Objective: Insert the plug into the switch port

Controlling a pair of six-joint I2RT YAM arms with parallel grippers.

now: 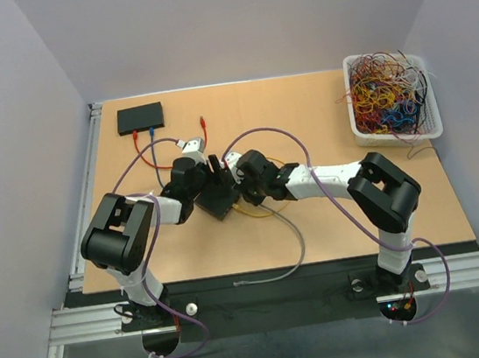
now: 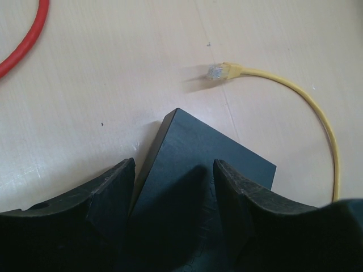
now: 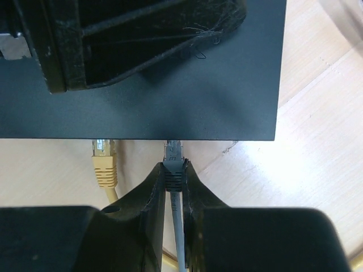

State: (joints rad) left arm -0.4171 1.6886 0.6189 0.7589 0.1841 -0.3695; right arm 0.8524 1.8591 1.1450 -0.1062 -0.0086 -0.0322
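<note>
Right fingers (image 3: 148, 198) pinch the grey plug (image 3: 173, 165) at the switch (image 3: 215, 102) edge; left fingers (image 2: 110, 190) clamp the switch.

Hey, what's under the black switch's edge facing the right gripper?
At that edge show the tips of a yellow plug and the grey plug pinched by the right gripper. The ports are hidden beneath the switch.

"See how they match? The left arm (image 1: 123, 234) and right arm (image 1: 382, 191) both have chunky black joints with white links between."

"And purple cables (image 1: 259, 129) trailing along each. The right gripper (image 3: 173, 170) is matte black, dusty and scuffed."

"There's a small red light on the right base (image 1: 404, 306), I think."
</note>
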